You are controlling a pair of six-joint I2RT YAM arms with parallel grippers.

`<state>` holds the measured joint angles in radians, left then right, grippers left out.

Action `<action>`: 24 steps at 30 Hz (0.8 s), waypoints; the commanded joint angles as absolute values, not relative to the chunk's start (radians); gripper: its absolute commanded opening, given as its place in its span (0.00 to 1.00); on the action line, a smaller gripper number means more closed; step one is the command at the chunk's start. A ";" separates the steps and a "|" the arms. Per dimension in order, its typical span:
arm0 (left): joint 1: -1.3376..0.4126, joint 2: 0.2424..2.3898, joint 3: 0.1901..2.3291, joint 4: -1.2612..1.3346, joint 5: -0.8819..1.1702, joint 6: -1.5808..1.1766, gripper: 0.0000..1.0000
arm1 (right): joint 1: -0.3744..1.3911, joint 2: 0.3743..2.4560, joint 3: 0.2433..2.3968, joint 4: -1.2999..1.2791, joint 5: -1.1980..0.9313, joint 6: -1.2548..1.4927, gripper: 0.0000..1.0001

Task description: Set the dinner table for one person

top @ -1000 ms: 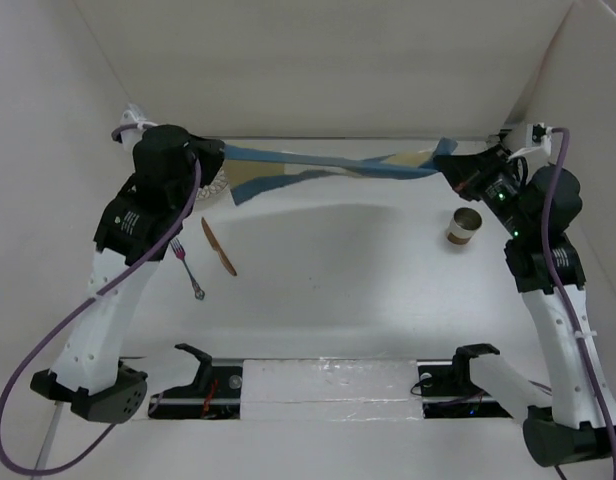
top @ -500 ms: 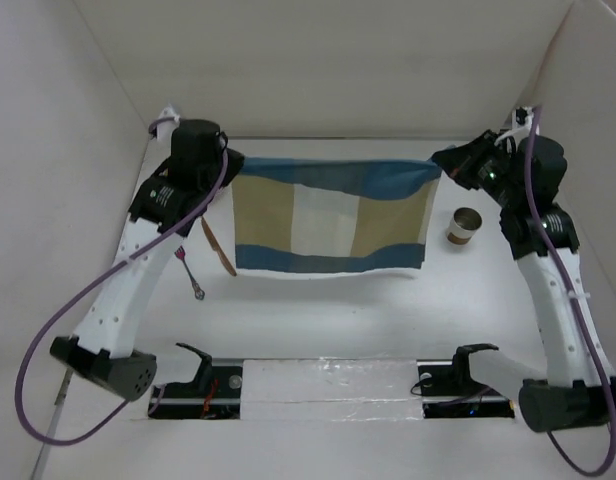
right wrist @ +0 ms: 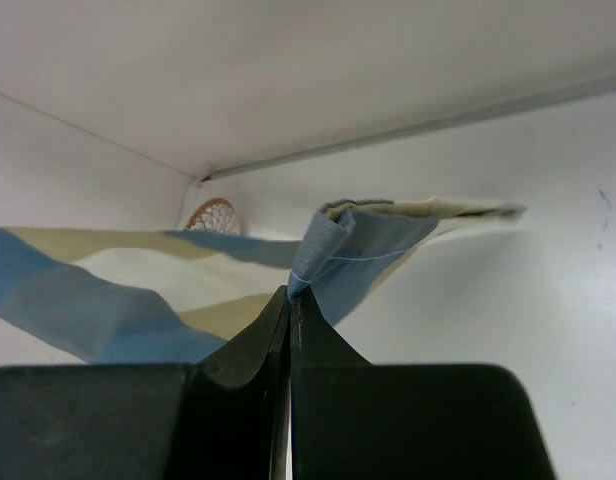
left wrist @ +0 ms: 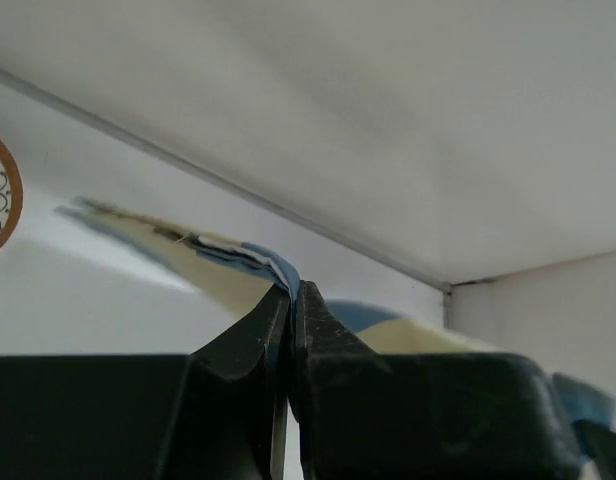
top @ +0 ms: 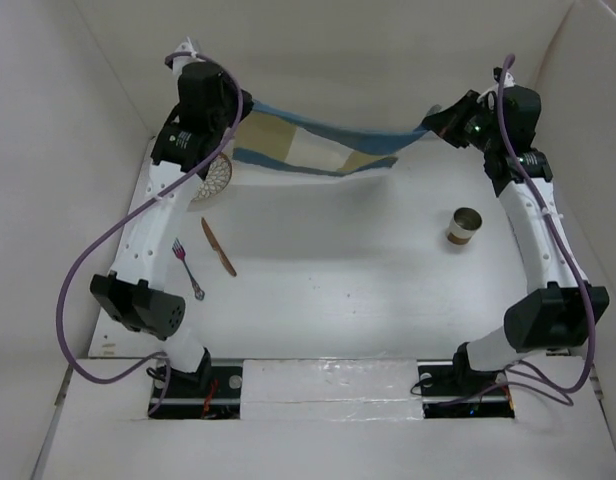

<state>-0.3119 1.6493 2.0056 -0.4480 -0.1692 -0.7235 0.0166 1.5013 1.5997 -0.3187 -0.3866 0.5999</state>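
Bench [top: 338, 290]: white, walled by white panels, fills the overhead view from the arm bases to the back wall. No place setting is laid on it yet.

Placemat [top: 308, 148]: blue-and-tan checked cloth, held in the air over the far part of the bench and strung between the two arms. It sags in the middle. Its lower edge is near the surface, but I cannot tell whether it touches. Judged early stage: the mat is the first item and is not yet down flat.

Left tool [left wrist: 291, 292]: jaws pinched tight on one upper corner of the placemat, with blue fabric bunched at the tips.
Right tool [right wrist: 290, 295]: jaws likewise clamped on the opposite corner, where a fold of blue hem stands up from the tips.

Plate [top: 220, 180]: patterned face with a brown rim, at far left and partly hidden by the left arm and the cloth edge. Nothing shows on the visible part.

Cup [top: 464, 226]: small tan cup with a pale rim, upright at right and well apart from the rest. The interior is dark; contents cannot be told.

Knife [top: 218, 246]: brown, lying left of centre, just beside the fork [top: 186, 268].

Left to do, as judged: lay the mat flat, then move plate, cup, knife and fork onto or around it.
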 commanded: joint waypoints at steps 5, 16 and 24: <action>-0.305 1.378 1.447 0.018 -0.055 -0.684 0.00 | 0.014 1.382 1.389 -0.138 -0.434 0.534 0.00; -0.351 1.126 0.841 0.199 0.103 -0.782 0.88 | 0.061 0.917 0.801 -0.097 -0.276 0.572 1.00; -0.351 0.765 0.785 -0.020 -0.003 -0.759 1.00 | 0.083 0.754 0.851 -0.212 -0.230 0.520 1.00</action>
